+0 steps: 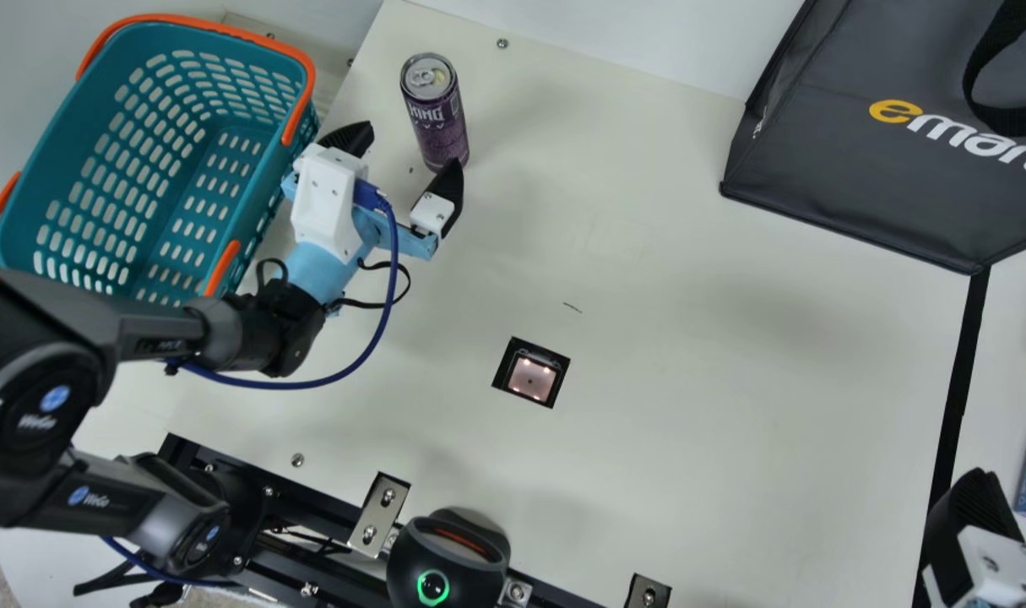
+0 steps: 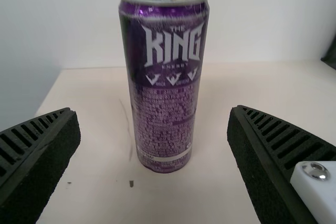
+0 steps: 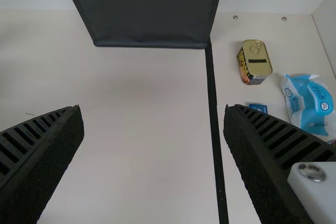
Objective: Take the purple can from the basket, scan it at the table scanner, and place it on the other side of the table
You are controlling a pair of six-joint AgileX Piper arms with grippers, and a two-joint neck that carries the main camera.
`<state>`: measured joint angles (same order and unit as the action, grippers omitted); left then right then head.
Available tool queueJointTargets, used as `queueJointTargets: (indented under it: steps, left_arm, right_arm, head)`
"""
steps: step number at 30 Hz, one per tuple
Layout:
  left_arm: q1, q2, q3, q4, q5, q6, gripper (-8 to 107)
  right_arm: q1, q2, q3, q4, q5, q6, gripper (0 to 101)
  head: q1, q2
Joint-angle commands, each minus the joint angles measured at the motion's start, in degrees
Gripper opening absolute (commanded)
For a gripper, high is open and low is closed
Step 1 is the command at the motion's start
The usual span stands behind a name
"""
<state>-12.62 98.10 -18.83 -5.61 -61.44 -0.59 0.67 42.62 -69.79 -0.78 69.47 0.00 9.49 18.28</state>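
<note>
Firstly, main view, clock-face read from the scanner (image 1: 531, 377): one purple can (image 1: 438, 127), upright on the cream surface (image 1: 648, 253), at 11 o'clock. One teal basket (image 1: 99, 143), orange-handled, at 10 o'clock, the purple can outside it. One dark bag (image 1: 825, 160), at 2 o'clock. One left end effector (image 1: 409, 149), at 10 to 11 o'clock, between basket and scanner, fingers spread beside the purple can. One right end effector (image 1: 977, 536), in part, toward 4 o'clock, near the black strip (image 1: 958, 380).

Left wrist view: the purple can stands upright, lid uppermost, beyond the open space of the left end effector (image 2: 153, 109); its two ribbed fingers are apart, a gap on either side of the can.

Right wrist view: the right end effector (image 3: 152, 108), fingers apart, nothing clamped. Across the strip: one gold-lidded tin (image 3: 258, 60), one blue-and-white packet (image 3: 307, 103) near it.
</note>
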Motion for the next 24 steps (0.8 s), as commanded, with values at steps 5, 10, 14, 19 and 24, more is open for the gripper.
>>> queueJointTargets:
  steps: [5, 10, 14, 19, 24]
  left_arm:
    - [0.51, -14.58, -1.17, -0.77, 16.21, 4.22, 90]
    - [1.68, -25.23, -4.74, -1.16, 31.74, 7.35, 90]
    - [3.18, -32.43, -8.76, -1.61, 44.6, 9.15, 90]
    - [5.41, -39.5, -13.82, -1.97, 59.08, 10.3, 90]
    - [7.36, -45.51, -18.43, -1.48, 72.41, 9.53, 90]
  right_arm:
    - [0.0, 0.0, 0.0, 0.0, 0.0, 0.0, 95]
    - [0.0, 0.0, 0.0, 0.0, 0.0, 0.0, 95]
    - [0.0, 0.0, 0.0, 0.0, 0.0, 0.0, 95]
    - [0.0, 0.0, 0.0, 0.0, 0.0, 0.0, 95]
    - [0.0, 0.0, 0.0, 0.0, 0.0, 0.0, 95]
  head:
    - [-1.57, 0.14]
    - [-1.57, 0.14]
    - [-1.57, 0.14]
    - [-1.57, 0.14]
    - [-1.57, 0.14]
